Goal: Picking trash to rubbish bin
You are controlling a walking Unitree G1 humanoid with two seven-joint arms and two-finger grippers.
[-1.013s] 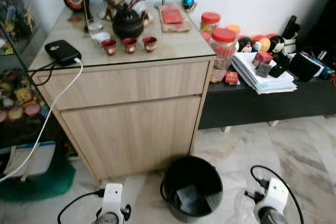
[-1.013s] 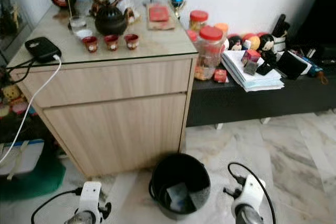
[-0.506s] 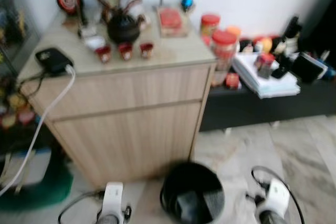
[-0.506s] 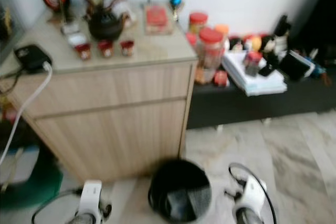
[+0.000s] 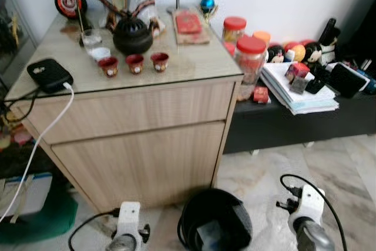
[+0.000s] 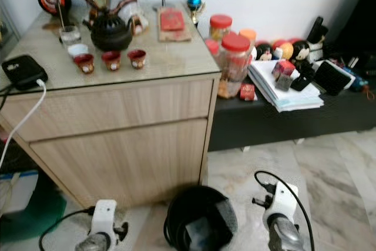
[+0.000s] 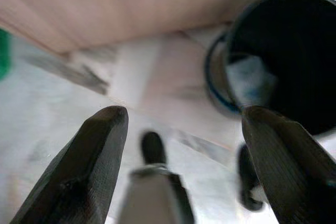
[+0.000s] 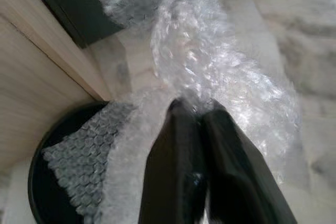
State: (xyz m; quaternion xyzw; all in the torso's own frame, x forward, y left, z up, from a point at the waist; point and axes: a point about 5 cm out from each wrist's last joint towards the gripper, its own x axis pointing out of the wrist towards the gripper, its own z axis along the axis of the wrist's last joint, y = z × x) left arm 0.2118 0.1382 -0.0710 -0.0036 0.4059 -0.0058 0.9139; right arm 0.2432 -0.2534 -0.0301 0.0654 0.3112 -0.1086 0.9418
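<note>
Already the right pincer [image 8: 202,116], clamped shut on bubble wrap [image 8: 210,61], hangs just beside the black bin [image 8: 58,182]; the left pincer [image 7: 184,140] gapes wide, empty.

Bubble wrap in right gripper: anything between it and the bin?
Nothing visible. The right gripper has its jaws shut on the bubble wrap, one end of which already hangs over the rim of the black bin. The bin's mouth is open and uncovered on the floor beside the wooden cabinet.
</note>
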